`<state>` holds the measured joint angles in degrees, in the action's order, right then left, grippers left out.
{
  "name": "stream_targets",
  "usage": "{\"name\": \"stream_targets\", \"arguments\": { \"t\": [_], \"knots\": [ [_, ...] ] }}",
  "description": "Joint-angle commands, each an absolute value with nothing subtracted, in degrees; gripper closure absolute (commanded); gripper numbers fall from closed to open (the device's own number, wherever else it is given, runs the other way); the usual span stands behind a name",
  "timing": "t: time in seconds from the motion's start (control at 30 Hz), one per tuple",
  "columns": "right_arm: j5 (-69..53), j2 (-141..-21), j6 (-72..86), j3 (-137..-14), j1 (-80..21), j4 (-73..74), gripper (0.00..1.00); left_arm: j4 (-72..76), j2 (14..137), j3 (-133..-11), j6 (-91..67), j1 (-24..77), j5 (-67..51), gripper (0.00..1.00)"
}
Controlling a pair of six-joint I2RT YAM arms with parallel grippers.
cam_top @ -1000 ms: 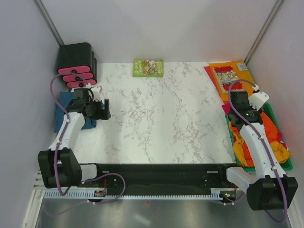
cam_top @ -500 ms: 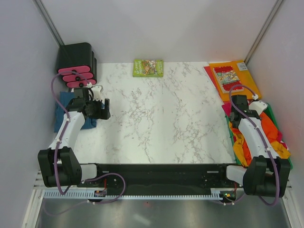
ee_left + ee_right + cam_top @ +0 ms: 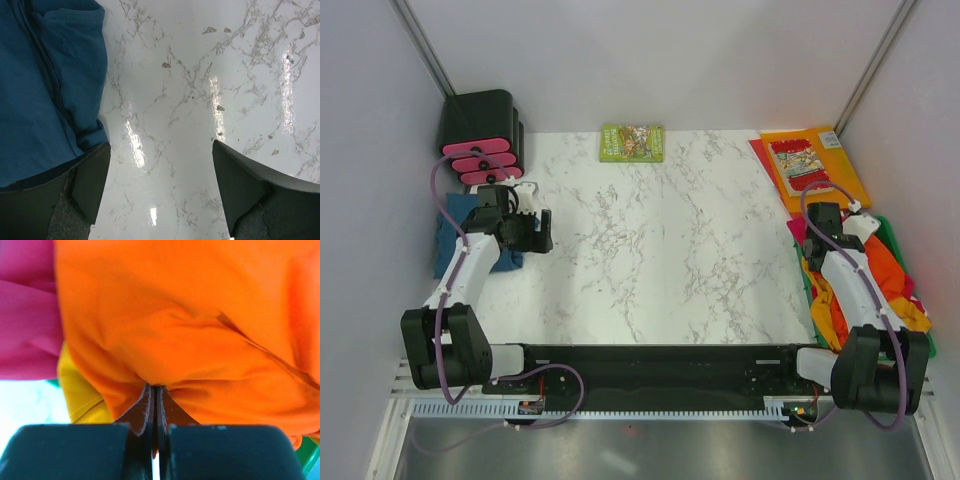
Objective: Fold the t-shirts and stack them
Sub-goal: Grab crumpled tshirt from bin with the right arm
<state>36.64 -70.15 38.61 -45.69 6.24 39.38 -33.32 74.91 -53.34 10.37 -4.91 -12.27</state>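
Your right claw (image 3: 155,390) is clamped shut on a small pinch of the orange shirt (image 3: 175,315), with the cloth gathered into a thin fold between the jaws. The magenta shirt (image 3: 25,315) and the yellow shirt (image 3: 82,397) press against it in the heaped green bin (image 3: 927,347) at the right edge of the surface (image 3: 650,250).

The bite looks slight, so raise it slowly and straight up. Watch that the neighbouring shirts do not ride along. Swing toward the bare marble only once the orange cloth hangs free.

Your left claw (image 3: 160,165) is spread wide over bare marble, holding nothing. The teal shirt (image 3: 45,90) lies just beside its left finger, at the surface's left edge. From there it looks well placed to catch a second corner for spreading the shirt flat.
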Motion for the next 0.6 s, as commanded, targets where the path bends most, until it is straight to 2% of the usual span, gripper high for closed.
{"name": "stream_targets", "arguments": {
  "t": [0.0, 0.13, 0.23, 0.3, 0.47, 0.57],
  "knots": [
    [33.6, -63.2, 36.0, -47.6, 6.2, 35.9, 1.00, -33.0, 74.9, -53.8, 11.1, -5.2, -13.4, 0.11],
    [31.4, -58.1, 33.1, -54.8, 3.8, 36.6, 1.00, -33.0, 74.4, -54.1, 10.5, -5.1, -14.2, 0.11],
    [28.7, -57.2, 32.4, -59.0, 1.0, 37.5, 0.95, -33.2, 73.7, -54.2, 10.1, -5.1, -14.7, 0.11],
    [27.3, -57.0, 31.6, -62.8, -1.6, 37.5, 1.00, -33.6, 73.4, -54.5, 9.9, -5.2, -14.8, 0.11],
    [17.7, -60.1, 28.0, -73.5, -8.7, 37.4, 1.00, -35.3, 71.2, -55.8, 9.8, -5.3, -14.7, 0.11],
    [17.1, -63.4, 26.8, -80.8, -16.4, 38.0, 1.00, -36.6, 69.8, -57.0, 9.6, -5.1, -15.0, 0.12]
  ]
}}
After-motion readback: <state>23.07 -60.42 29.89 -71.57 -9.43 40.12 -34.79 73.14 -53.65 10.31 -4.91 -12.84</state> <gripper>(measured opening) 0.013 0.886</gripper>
